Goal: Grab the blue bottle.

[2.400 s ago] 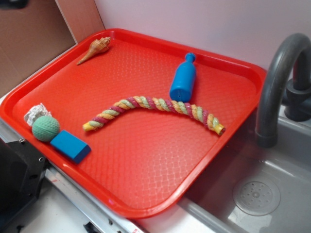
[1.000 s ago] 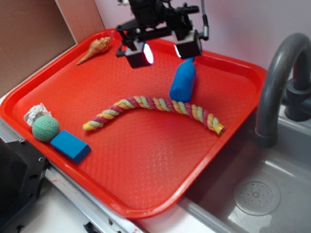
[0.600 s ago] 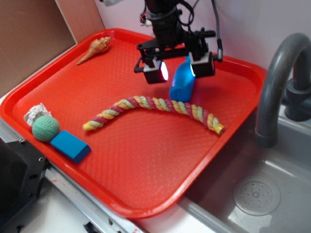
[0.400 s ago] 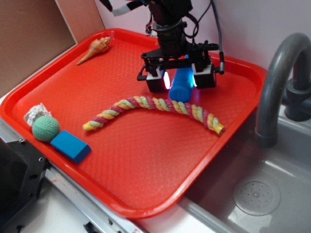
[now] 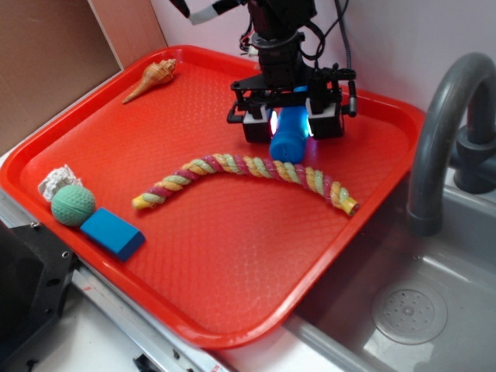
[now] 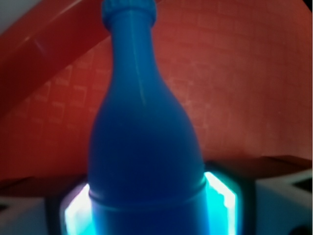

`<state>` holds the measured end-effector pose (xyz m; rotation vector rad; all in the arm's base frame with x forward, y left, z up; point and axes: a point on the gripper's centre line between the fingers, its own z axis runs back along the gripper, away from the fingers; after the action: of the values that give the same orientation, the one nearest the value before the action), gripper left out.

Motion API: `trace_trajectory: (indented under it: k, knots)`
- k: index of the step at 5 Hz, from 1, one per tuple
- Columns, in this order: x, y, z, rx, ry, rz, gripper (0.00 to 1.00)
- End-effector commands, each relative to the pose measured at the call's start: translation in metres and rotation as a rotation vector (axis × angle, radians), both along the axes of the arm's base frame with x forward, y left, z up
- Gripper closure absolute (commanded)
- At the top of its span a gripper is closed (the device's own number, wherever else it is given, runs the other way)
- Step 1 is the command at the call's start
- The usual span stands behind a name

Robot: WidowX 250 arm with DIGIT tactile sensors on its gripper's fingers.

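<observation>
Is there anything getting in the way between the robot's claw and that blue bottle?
Nothing visible does. The end effector already has a pad on each side of the blue bottle; the rope toy lies just in front, outside the fingers.

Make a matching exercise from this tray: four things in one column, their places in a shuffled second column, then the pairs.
Things:
1. blue bottle
2. seashell
3. rope
4. green ball

Places:
A. far left corner of the tray
B. between the fingers of the gripper
C. near left edge, beside the blue block
D. lying across the middle

Pairs: 1-B, 2-A, 3-D, 4-C
</observation>
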<state>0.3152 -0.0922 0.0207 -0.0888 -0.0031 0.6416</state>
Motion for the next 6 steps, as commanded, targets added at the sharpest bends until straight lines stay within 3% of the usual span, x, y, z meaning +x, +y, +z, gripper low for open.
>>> trace_trajectory:
  k: [1, 2, 3, 4, 5, 6]
  knots:
    - [-0.013, 0.019, 0.081, -0.106, -0.019, -0.219, 1.0]
    - [-0.029, 0.03, 0.102, -0.179, -0.01, -0.266, 1.0]
    - [-0.06, 0.038, 0.139, -0.182, -0.019, -0.453, 1.0]
    - [-0.079, 0.048, 0.158, -0.182, -0.036, -0.483, 1.0]
    - [-0.099, 0.056, 0.18, -0.15, -0.098, -0.394, 1.0]
    - [-0.101, 0.054, 0.175, -0.153, -0.101, -0.38, 1.0]
